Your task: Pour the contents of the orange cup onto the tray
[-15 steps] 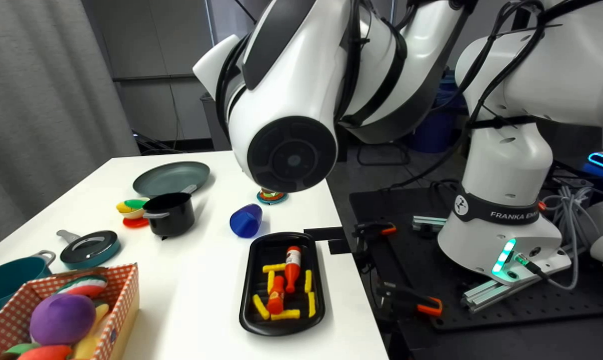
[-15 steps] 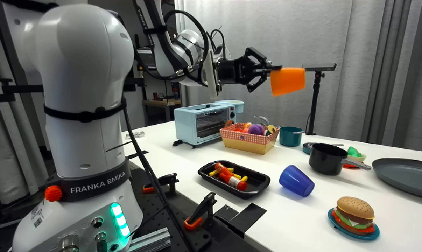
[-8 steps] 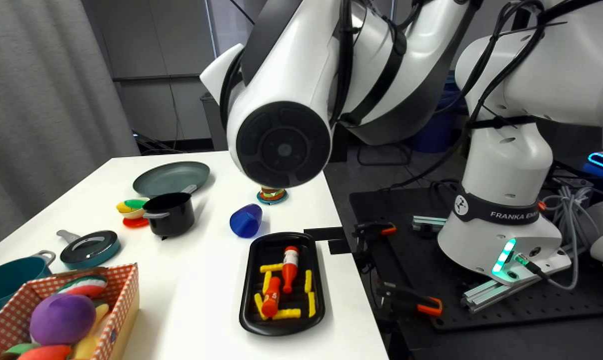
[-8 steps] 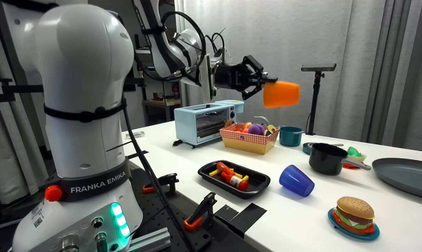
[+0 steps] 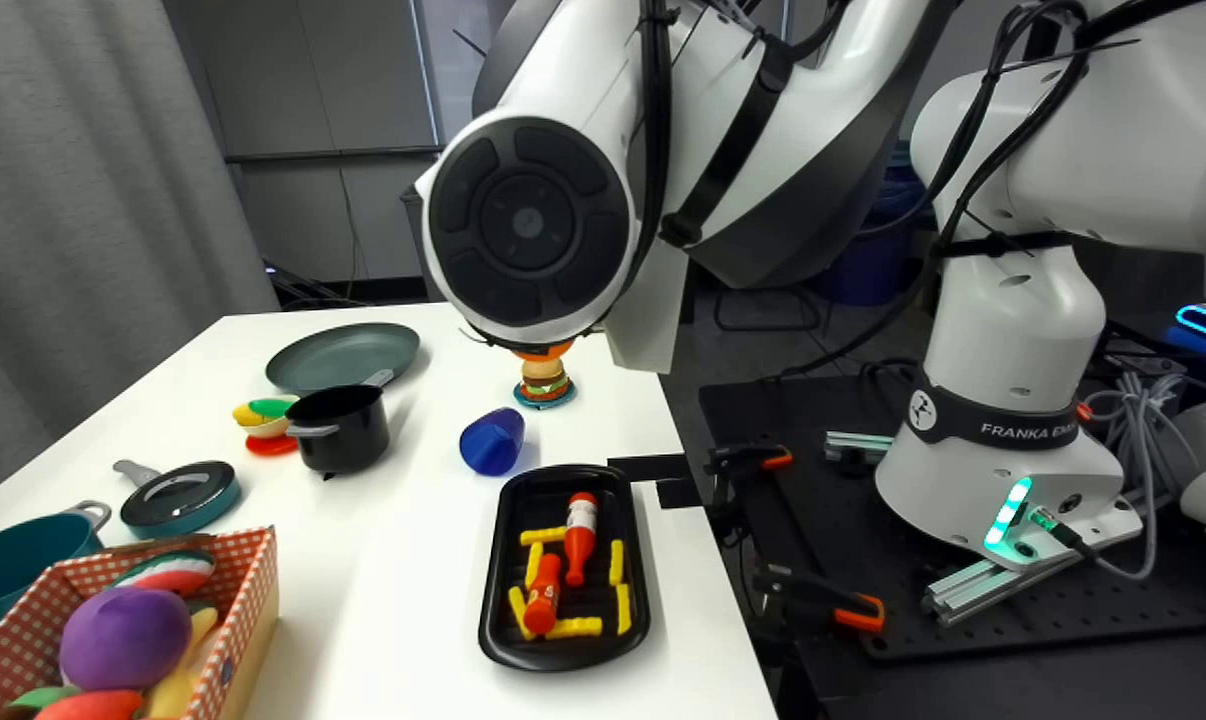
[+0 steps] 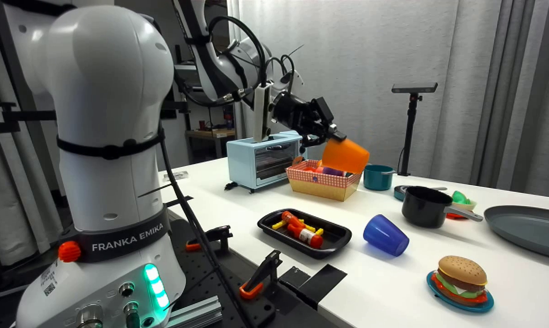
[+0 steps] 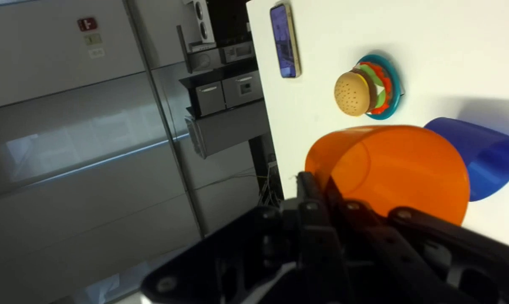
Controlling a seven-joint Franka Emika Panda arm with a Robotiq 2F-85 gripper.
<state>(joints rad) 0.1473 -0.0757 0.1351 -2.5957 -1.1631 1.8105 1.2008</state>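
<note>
Tapered orange plastic cup (image 6: 346, 156) now lower, base tipped down, wall clamped in our black metal gripper (image 7: 320, 181). Slim red plastic bottles (image 5: 581, 535) lie in black rectangular tray (image 5: 563, 656); we judge pouring done.

Black two-finger gripper (image 6: 339, 135) lower than a second ago, now pitched nose-down. Small bright orange plastic cup (image 6: 346, 156) came down with it; closed end, away from gripper, now slopes downward. Well below gripper level, red bottle-shaped pieces (image 5: 580, 540) and yellow sticks (image 5: 543, 535) shifted slightly in black rectangular tray (image 5: 563, 657).
</note>
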